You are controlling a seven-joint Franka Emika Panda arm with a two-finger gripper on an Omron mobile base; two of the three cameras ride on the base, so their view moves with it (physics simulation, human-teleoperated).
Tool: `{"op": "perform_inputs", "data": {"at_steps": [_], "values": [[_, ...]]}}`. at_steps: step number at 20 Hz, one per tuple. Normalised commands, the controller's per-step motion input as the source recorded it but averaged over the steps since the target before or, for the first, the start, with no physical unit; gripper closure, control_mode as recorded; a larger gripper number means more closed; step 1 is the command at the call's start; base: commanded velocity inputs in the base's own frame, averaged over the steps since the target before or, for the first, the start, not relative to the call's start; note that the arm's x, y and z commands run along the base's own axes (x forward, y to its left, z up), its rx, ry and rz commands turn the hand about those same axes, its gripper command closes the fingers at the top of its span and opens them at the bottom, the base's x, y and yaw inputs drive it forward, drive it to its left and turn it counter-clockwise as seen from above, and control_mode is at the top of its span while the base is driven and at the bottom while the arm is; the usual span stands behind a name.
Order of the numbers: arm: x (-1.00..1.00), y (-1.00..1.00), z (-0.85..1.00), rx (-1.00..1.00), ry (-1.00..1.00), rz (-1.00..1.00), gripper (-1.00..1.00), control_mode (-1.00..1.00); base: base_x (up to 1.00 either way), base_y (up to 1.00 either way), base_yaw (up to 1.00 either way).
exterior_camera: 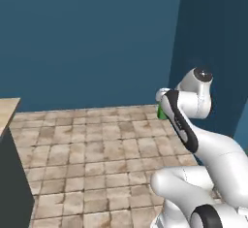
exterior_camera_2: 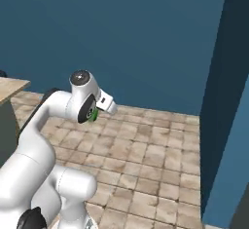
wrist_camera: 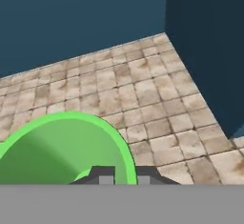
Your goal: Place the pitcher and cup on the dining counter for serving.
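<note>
While the fingers pinch the rim of the cup, its bright green mouth sits just left of them, held up above the floor. Beyond the fingertips spreads the tiled floor, and past it rises the dark blue wall.

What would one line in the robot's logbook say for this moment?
gripper: shut on cup rim | cup: held in the air above tiled floor | pitcher: unseen | dining counter: cup not placed yet
</note>
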Motion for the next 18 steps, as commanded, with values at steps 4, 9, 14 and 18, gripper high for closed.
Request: {"op": "perform_inputs", "data": {"at_steps": [4, 9, 14, 18], "values": [[0.00, 0.00, 0.00, 0.00, 0.00, 0.00, 1.00, 1.00, -0.16, 0.62, 0.97], [0.00, 0.00, 0.00, 0.00, 0.00, 0.00, 1.00, 1.00, -0.04, 0.92, 0.82], [0.00, 0.00, 0.00, 0.00, 0.00, 0.00, 1.00, 1.00, 0.27, 1.00, 0.61], [0.00, 0.00, 0.00, 0.00, 0.00, 0.00, 1.00, 1.00, 0.36, 1.00, 0.31]]}}
